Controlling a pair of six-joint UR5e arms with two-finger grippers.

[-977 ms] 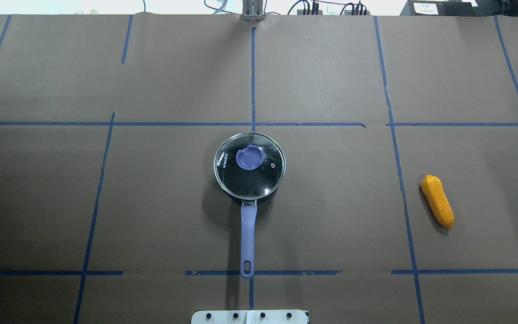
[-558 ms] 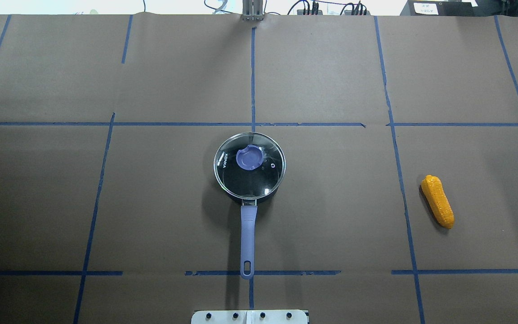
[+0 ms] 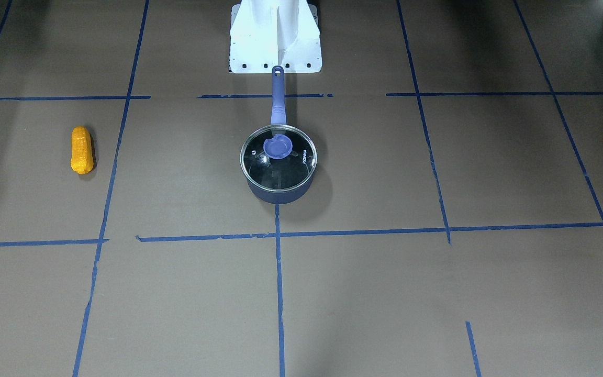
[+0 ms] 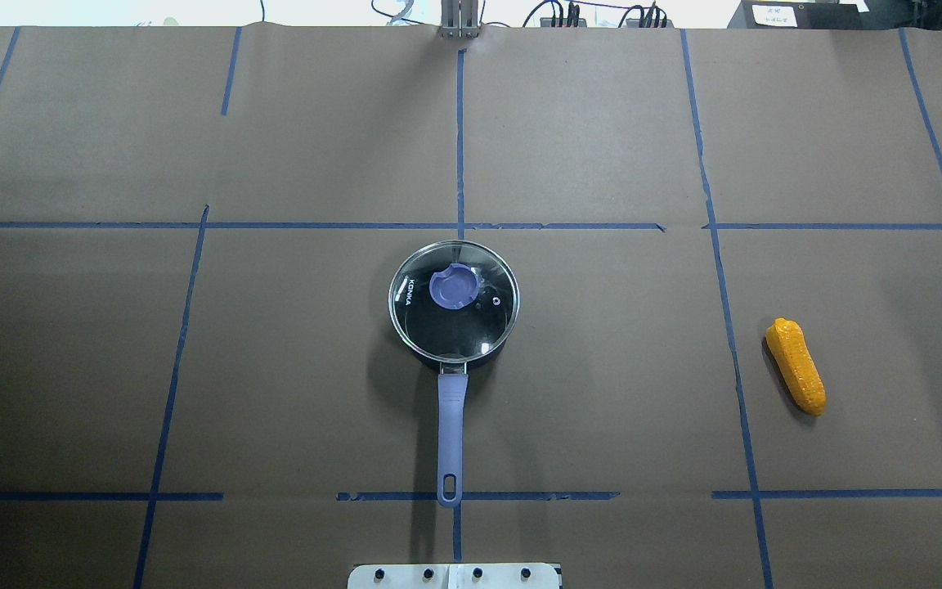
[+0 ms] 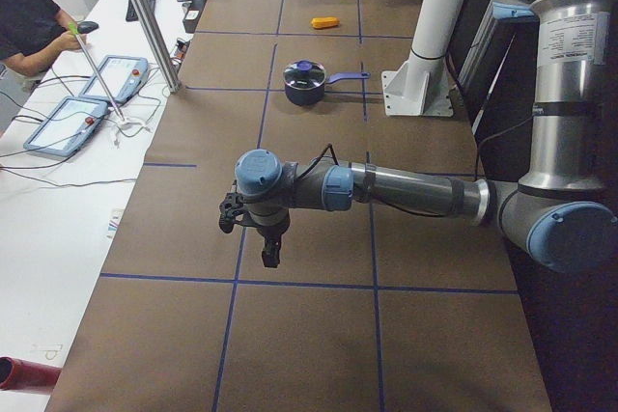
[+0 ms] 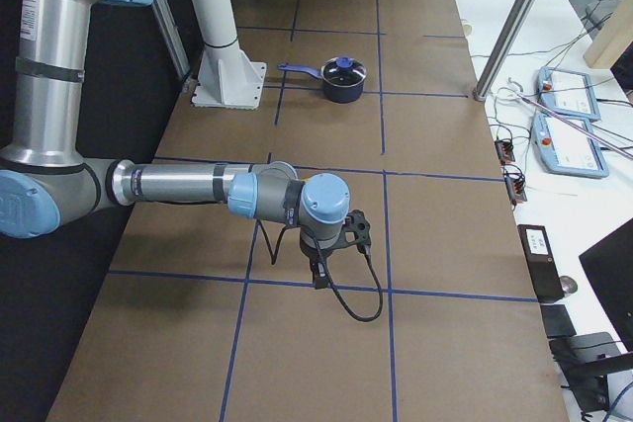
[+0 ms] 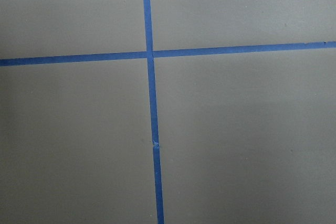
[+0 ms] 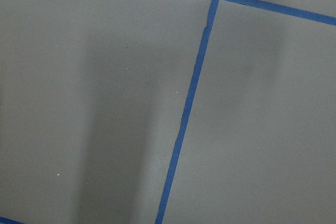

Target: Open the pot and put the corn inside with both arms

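The small dark navy saucepan [image 3: 279,196], capped by a round glass lid [image 3: 280,175], is seen well apart from left gripper [image 5: 271,256] and right gripper [image 6: 318,276], whose opening cannot be told.

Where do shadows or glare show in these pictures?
Overhead exterior: the pot throws a soft shadow to its lower left, and the glass lid carries small bright reflections. Exterior front-facing: the top corners are dark. Right wrist-mounted: two broad soft shadow bands lie on the brown paper. Left wrist-mounted: even light, the tape cross sharp.

"konka" on the glass lid [image 4: 454,317]
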